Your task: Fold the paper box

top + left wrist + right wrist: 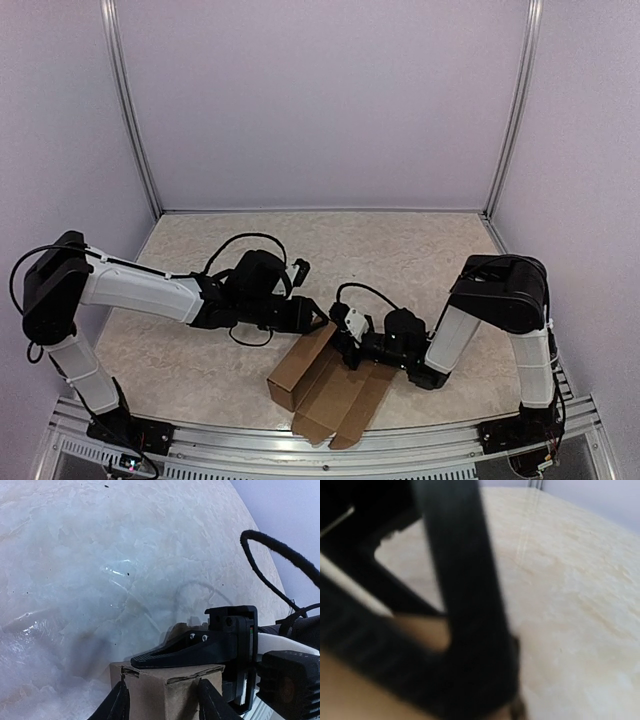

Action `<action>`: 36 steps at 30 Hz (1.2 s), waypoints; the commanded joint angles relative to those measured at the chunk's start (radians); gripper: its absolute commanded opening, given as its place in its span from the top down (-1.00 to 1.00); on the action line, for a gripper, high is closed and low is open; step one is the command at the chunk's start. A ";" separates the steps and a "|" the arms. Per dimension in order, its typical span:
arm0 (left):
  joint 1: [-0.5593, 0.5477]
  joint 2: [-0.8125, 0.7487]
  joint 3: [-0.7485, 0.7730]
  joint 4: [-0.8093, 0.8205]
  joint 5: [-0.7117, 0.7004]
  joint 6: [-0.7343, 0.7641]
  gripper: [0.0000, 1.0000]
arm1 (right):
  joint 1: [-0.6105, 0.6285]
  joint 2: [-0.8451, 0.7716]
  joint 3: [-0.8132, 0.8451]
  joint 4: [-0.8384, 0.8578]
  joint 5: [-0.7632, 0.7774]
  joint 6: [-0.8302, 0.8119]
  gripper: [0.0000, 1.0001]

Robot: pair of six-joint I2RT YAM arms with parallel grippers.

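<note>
The paper box (305, 372) is brown cardboard, part folded into a carton, with open flaps (350, 405) toward the table's near edge. My left gripper (320, 322) is at its far end. In the left wrist view its fingers (119, 702) straddle the box end (165, 695) and touch both sides. My right gripper (346, 338) meets the same end from the right. One of its fingers (175, 652) lies along the box's top edge; the other is hidden. The right wrist view is blurred, filled with black parts and a bit of cardboard (340, 690).
The beige marbled tabletop (400, 250) is walled by white panels at the back and sides. A metal rail (300, 442) runs along the near edge just below the box flaps. A black cable (240, 240) loops above the left wrist.
</note>
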 commanded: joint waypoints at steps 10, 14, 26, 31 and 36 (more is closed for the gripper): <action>0.013 0.049 0.004 -0.079 -0.022 -0.008 0.27 | 0.010 0.006 -0.053 0.240 0.049 -0.033 0.71; 0.013 0.051 0.006 -0.077 -0.017 -0.010 0.28 | 0.011 -0.001 -0.047 0.240 0.052 -0.034 0.89; 0.015 0.083 -0.017 -0.026 0.037 -0.032 0.13 | 0.025 -0.009 -0.032 0.240 0.069 -0.047 1.00; 0.027 0.128 -0.032 0.019 0.060 -0.049 0.04 | 0.032 -0.013 -0.036 0.240 0.074 -0.053 1.00; 0.043 0.130 -0.051 0.088 0.118 -0.074 0.00 | 0.034 -0.013 -0.039 0.240 0.081 -0.053 1.00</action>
